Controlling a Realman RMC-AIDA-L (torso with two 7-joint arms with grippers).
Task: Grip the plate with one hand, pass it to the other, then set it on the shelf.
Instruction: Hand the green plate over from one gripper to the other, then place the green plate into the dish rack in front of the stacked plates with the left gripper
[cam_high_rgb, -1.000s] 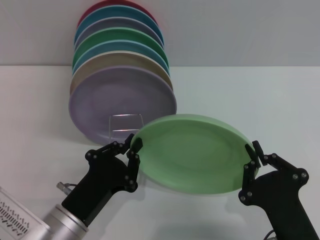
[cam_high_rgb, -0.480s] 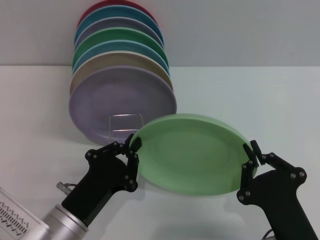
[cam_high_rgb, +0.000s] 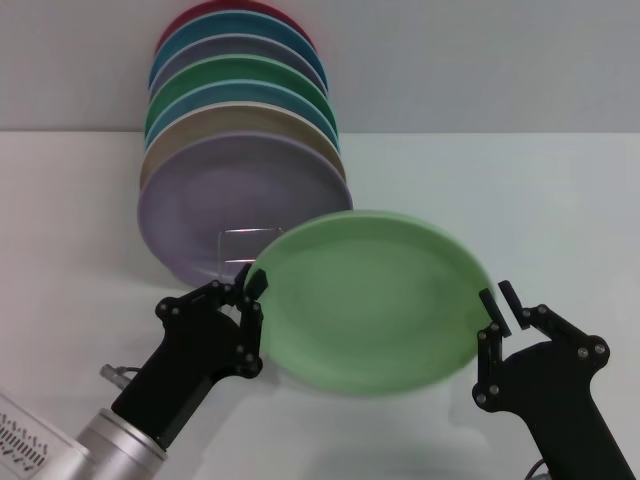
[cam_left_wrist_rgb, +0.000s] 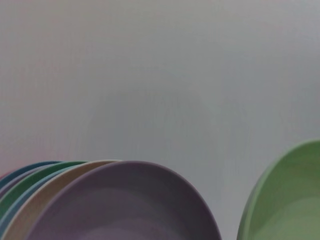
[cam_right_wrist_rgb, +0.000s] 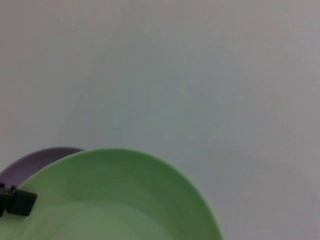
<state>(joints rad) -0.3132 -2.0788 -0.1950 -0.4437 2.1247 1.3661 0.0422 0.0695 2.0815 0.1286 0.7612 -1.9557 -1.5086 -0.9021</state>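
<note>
- Left gripper (cam_high_rgb: 252, 290), black with visible screws, pinches the left rim of the mint-green plate (cam_high_rgb: 365, 300).
- Right gripper (cam_high_rgb: 499, 303) sits just off the plate's right rim, fingers parted, not gripping.
- Round matte plate hangs tilted above the white table (cam_high_rgb: 520, 200).
- Behind it, a lavender plate (cam_high_rgb: 220, 205) fronts coloured plates standing upright on the wire shelf (cam_high_rgb: 245, 245).

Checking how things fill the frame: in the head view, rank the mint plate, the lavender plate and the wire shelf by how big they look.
1. Mint plate, though it is nearer the camera.
2. Lavender plate, partly hidden.
3. Wire shelf, only a small part showing.
</note>
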